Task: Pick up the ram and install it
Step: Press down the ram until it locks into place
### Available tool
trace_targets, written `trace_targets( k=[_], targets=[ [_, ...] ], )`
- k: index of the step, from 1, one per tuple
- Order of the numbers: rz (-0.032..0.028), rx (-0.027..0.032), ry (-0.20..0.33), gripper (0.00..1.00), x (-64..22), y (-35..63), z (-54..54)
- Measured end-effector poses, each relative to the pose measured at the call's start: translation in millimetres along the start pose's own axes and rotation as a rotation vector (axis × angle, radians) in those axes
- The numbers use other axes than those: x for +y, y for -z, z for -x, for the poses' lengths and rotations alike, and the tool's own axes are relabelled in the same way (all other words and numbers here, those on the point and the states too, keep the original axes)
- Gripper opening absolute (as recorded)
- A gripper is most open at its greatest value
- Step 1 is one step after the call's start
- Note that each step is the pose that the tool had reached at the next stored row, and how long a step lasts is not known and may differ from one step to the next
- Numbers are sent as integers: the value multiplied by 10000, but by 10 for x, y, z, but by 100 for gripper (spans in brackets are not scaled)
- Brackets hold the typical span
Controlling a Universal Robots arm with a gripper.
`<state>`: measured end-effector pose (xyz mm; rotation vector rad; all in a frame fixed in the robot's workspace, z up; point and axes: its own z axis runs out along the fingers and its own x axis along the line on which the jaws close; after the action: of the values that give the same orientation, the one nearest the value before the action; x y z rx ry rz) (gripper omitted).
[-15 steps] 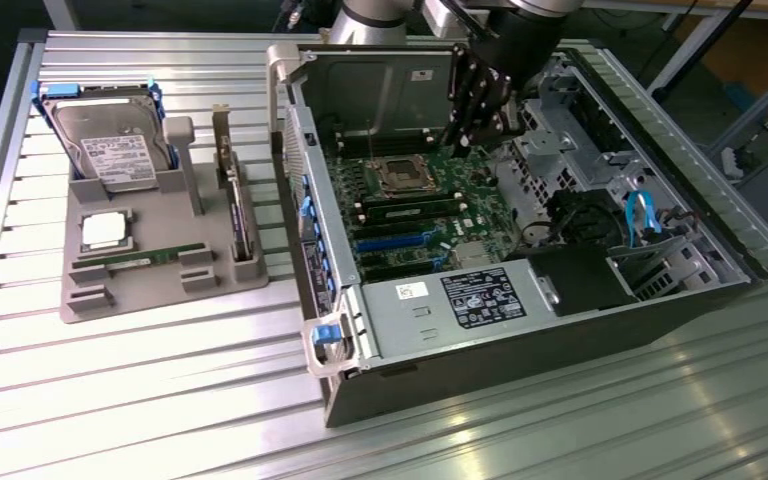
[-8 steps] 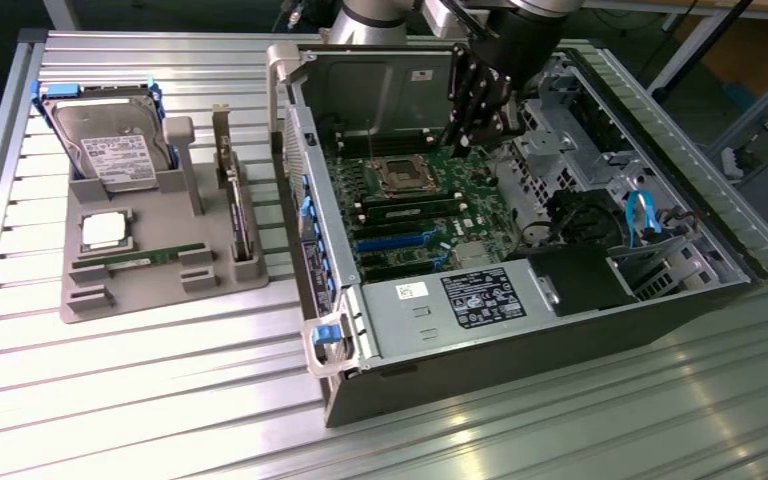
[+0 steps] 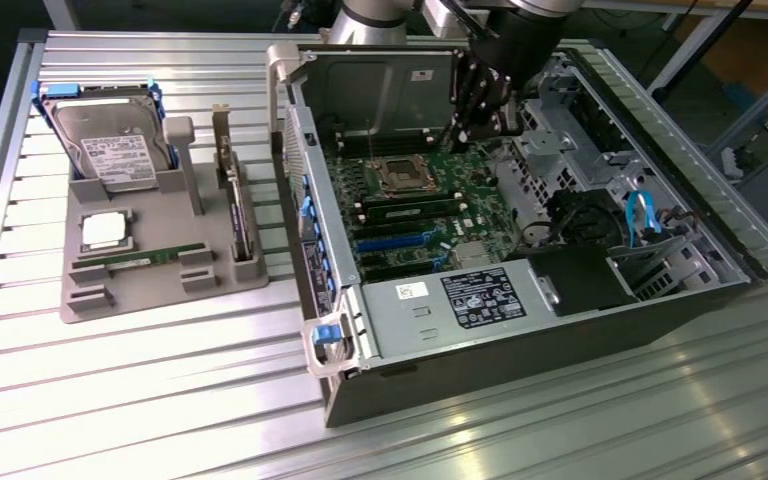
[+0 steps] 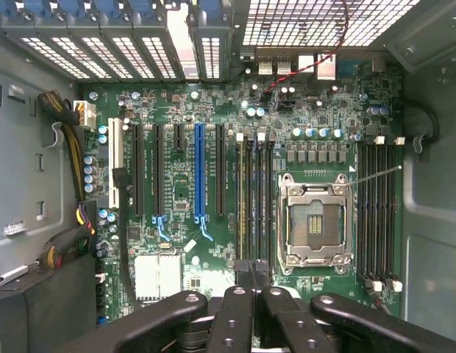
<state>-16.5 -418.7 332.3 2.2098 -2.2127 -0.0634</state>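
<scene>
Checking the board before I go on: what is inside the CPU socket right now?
No chip sits in the CPU socket: its bare contact field with gold patches shows. The metal frame covers the field's edges, so those stay hidden.

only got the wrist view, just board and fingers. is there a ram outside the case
Observer: Yes, one ram lies flat on a grey tray, to the exterior view's left of the case.
Operator: what else is on that tray
Observer: A hard drive, a CPU chip and a card standing on edge.
Operator: how does the case sit
Observer: On its side with the open face up. The gripper reaches into it from above.
</scene>
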Motion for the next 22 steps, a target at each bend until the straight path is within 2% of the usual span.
trace_targets(
  k=[6,10,13,18,22],
  targets=[
    [1,1,30,10,-191,8,-9],
    [2,1,34,10,-265,10,-11],
    [1,2,44,10,-367,14,-12],
    [2,2,86,10,-368,-2,-13],
    [3,4,116,10,-371,-79,-14]
  ],
)
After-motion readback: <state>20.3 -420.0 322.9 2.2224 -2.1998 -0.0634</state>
